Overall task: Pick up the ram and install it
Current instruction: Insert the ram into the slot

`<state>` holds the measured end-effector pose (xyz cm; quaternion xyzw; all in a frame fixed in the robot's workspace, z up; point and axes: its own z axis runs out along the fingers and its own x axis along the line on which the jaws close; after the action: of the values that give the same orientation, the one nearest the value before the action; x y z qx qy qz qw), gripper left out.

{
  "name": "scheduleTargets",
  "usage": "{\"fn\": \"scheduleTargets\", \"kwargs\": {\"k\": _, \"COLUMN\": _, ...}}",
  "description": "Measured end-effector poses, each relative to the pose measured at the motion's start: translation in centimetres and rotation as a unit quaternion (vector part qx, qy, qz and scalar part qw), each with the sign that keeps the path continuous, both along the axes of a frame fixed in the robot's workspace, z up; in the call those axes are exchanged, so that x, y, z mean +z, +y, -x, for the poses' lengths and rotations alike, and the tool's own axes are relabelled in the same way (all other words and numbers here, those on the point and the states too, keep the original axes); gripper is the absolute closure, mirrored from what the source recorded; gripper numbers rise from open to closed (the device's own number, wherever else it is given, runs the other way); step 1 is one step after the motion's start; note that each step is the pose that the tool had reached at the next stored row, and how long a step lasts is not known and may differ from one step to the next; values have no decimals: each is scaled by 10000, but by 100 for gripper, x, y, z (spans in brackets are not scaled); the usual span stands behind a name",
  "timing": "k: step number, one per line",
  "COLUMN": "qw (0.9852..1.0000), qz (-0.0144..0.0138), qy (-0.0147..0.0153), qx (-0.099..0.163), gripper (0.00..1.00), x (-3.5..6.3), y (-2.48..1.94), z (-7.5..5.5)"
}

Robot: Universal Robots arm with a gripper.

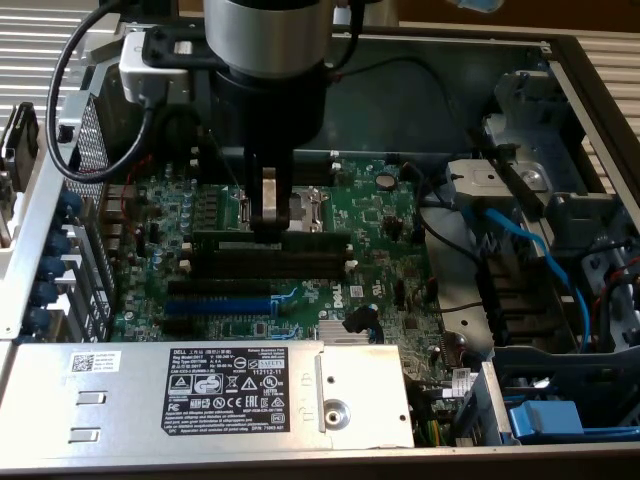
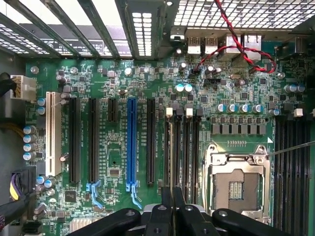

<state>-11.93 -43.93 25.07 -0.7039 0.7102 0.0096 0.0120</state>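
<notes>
The ram (image 1: 300,241) is a long dark stick standing on its edge along the black memory slots (image 1: 270,265) in the middle of the green motherboard (image 1: 170,200). My gripper (image 1: 266,228) comes straight down from the arm, and its fingers are pinched on the ram's top edge near the middle of its length. In the wrist view the black fingers (image 2: 166,199) are close together, with the gripper (image 2: 172,196) right over the row of memory slots (image 2: 183,147) beside the CPU socket (image 2: 236,182).
A blue expansion slot (image 1: 220,303) lies in front of the memory slots. The silver power supply (image 1: 200,395) fills the near side of the case. Blue cables (image 1: 530,240) and drive bays are at the exterior view's right. A red-black wire (image 2: 236,39) crosses the board's edge.
</notes>
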Motion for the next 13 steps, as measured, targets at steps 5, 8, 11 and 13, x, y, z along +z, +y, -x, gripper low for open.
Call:
{"fn": "scheduleTargets", "kwargs": {"k": 5, "qw": 10000, "qz": 1, "qy": 0, "qx": 13, "gripper": 88, "x": -43, "y": 0, "z": 0}}
{"fn": "scheduleTargets", "kwargs": {"k": 8, "qw": 10000, "qz": 2, "qy": 1, "qx": 26, "gripper": 88, "x": -67, "y": -1, "z": 10}}
{"fn": "scheduleTargets", "kwargs": {"k": 11, "qw": 10000, "qz": 2, "qy": 1, "qx": 39, "gripper": 88, "x": -76, "y": 0, "z": 27}}
{"fn": "scheduleTargets", "kwargs": {"k": 13, "qw": 10000, "qz": 1, "qy": 1, "qx": 45, "gripper": 88, "x": -85, "y": 0, "z": 27}}
